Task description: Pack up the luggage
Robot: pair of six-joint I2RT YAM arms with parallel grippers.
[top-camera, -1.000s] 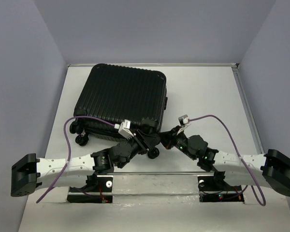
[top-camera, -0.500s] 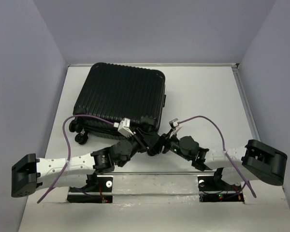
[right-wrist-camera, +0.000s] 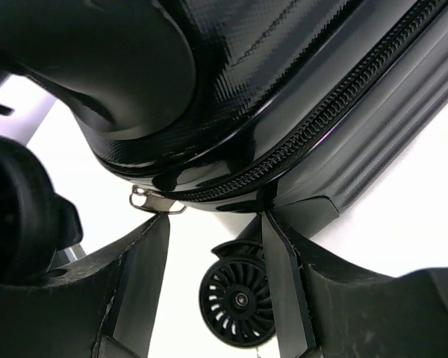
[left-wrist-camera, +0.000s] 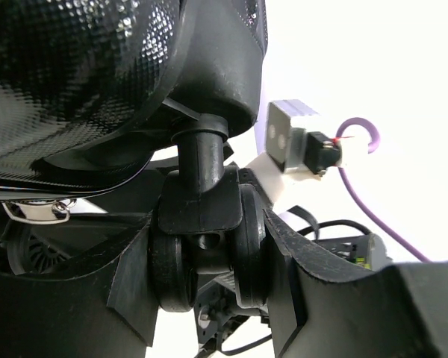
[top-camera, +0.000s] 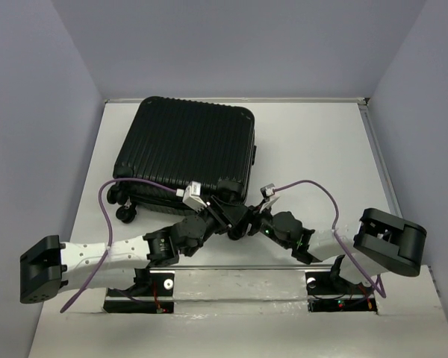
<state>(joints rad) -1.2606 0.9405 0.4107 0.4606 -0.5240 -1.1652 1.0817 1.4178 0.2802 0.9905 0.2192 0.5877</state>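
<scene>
The luggage [top-camera: 183, 149] lies flat and shut on the white table [top-camera: 313, 142], toward the far left. Both arms crowd its near right corner. The left gripper [left-wrist-camera: 209, 250] looks clamped on a caster wheel [left-wrist-camera: 201, 257], one finger against each side, probably to pin the case down. The right gripper [right-wrist-camera: 216, 220] sits partly open and empty under the zip seam. The little metal zipper pull [right-wrist-camera: 153, 200] is just beside one fingertip, so I guess that's its target.

Luggage [right-wrist-camera: 231, 82]: glossy black shell, fills upper frame.
Zipper [right-wrist-camera: 336, 104]: runs diagonally along seam.
Zipper pull [right-wrist-camera: 153, 201]: metal, beside one fingertip.
Right gripper [right-wrist-camera: 216, 224]: fingers spread apart.
Caster wheel [right-wrist-camera: 237, 298]: visible in gap between fingers.
</scene>
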